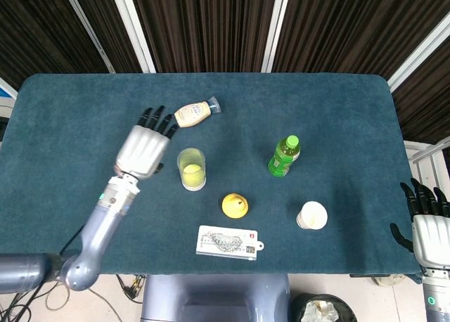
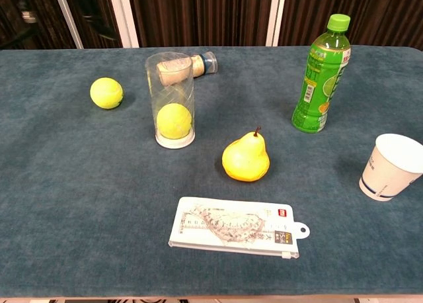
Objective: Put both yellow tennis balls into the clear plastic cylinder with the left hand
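Flanking the clear plastic cylinder (image 2: 171,99): pear (image 2: 246,158), mayonnaise bottle (image 1: 195,113); left hand (image 1: 144,145) fingers spread, empty

- A table (image 1: 70,111) covered in dark teal cloth carries everything.
- A clear plastic cylinder (image 2: 170,98) stands upright near the centre.
- A loose yellow tennis ball (image 2: 106,92) lies at its 10 o'clock in the chest view.
- A sauce bottle (image 1: 195,113) lies on its side at the cylinder's 12 o'clock.
- A pear (image 2: 245,157) sits at its 4 o'clock.
- A green drink bottle (image 2: 321,75) stands at 3 o'clock.
- A white paper cup (image 2: 388,166) stands at the pear's 3 o'clock.
- A flat packaged item (image 2: 236,227) lies at the pear's 6 o'clock.
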Action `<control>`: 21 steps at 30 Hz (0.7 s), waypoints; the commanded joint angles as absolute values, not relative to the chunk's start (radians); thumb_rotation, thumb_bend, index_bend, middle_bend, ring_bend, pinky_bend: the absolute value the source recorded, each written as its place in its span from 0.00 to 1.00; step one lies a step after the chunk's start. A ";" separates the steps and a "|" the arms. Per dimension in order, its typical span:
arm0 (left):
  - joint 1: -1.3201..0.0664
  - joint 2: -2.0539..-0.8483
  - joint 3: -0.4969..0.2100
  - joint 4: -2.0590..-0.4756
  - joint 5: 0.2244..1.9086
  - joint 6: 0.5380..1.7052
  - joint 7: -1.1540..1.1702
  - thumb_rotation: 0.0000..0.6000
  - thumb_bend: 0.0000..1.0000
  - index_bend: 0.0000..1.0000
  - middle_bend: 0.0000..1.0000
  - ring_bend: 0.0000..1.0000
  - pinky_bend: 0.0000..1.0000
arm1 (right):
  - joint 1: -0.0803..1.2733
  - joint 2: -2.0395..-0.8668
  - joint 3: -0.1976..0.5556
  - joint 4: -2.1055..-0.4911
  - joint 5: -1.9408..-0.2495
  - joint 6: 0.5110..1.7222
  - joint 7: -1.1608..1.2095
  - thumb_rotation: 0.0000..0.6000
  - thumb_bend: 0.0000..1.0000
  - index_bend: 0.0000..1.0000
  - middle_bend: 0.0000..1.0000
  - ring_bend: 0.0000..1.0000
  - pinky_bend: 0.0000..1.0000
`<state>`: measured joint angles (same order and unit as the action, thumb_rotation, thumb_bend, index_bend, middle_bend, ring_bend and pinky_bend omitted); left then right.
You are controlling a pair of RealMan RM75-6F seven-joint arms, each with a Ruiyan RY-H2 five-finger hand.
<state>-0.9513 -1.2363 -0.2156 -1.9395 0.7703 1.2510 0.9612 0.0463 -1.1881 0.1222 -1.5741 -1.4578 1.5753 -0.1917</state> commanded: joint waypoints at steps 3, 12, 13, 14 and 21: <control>-0.876 -1.181 -0.166 -1.814 0.777 1.144 0.773 1.00 0.00 0.22 0.13 0.02 0.11 | 0.047 -1.196 0.121 -1.572 -1.453 1.572 -0.204 1.00 0.34 0.12 0.08 0.11 0.09; -0.864 -1.294 -0.153 -1.458 0.824 0.951 0.538 1.00 0.00 0.21 0.11 0.01 0.11 | 0.054 -1.216 0.120 -1.556 -1.435 1.550 -0.240 1.00 0.34 0.12 0.08 0.11 0.09; -0.866 -1.310 -0.154 -1.426 0.831 0.940 0.524 1.00 0.00 0.21 0.10 0.02 0.11 | 0.055 -1.217 0.120 -1.553 -1.432 1.547 -0.242 1.00 0.34 0.12 0.08 0.11 0.09; -0.870 -1.334 -0.154 -1.380 0.837 0.924 0.508 1.00 0.00 0.21 0.10 0.02 0.11 | 0.056 -1.221 0.121 -1.548 -1.426 1.542 -0.243 1.00 0.34 0.12 0.08 0.11 0.09; -0.899 -1.450 -0.150 -1.174 0.848 0.826 0.460 1.00 0.00 0.21 0.09 0.01 0.11 | 0.066 -1.237 0.129 -1.508 -1.386 1.505 -0.241 1.00 0.34 0.12 0.08 0.11 0.09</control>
<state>-0.8848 -1.3962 -0.1529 -1.2424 0.8344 0.8743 0.4943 0.0638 -1.2332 0.1269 -1.5153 -1.3934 1.5120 -0.2408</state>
